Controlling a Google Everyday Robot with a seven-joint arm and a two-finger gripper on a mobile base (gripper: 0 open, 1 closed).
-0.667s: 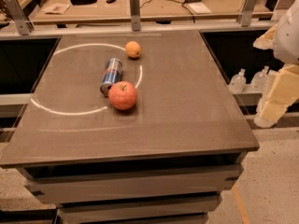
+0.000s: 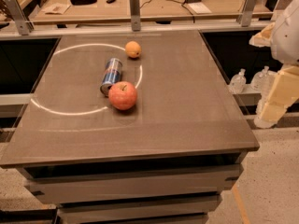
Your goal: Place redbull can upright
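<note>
Approach is the step in hand, judging by how things lie. The redbull can [image 2: 111, 76] lies on its side on the counter [image 2: 187, 106], just behind and to the left of the apple [image 2: 123, 95]. Its near end is close against the apple, though whether the two touch cannot be told. The orange [image 2: 133, 49] sits further behind the apple, a little apart from the can's far end. The tool [image 2: 279, 94] hangs well to the right of the apple, off the counter's edge and holding nothing. Its fingers are wide apart.

To do this well, the tool should probably come in from behind the apple, on the can's free flank, not across the apple itself. A brush there would likely send the apple rolling and nudge the can with it. Gripping across the can's slim body near the middle looks safest, since a round metal wall may slip under an off-centre pinch. Once the can is lifted, it should be tipped until its base faces down, and set on bare counter away from the apple.
</note>
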